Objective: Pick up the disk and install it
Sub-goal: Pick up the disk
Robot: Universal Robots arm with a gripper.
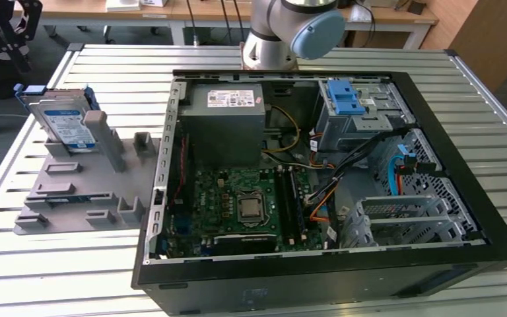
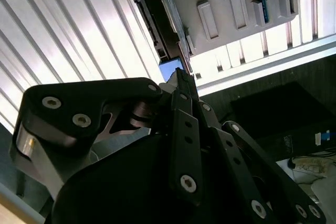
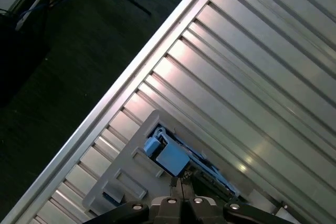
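Partly hidden by closed claw, disk upright in grey rack

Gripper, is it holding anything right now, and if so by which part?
Nothing is held. The gripper is shut with nothing in it, clear of the disk, which stands on edge in the grey holder with nothing gripping it.

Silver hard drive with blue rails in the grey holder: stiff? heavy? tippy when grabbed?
The flat silver metal hard drive looks rigid, unlikely to flex. Probably dense for its size. It stands on edge, leaning in the grey slotted holder, so a sideways push might tip it; its blue plastic rails likely give more than the metal.
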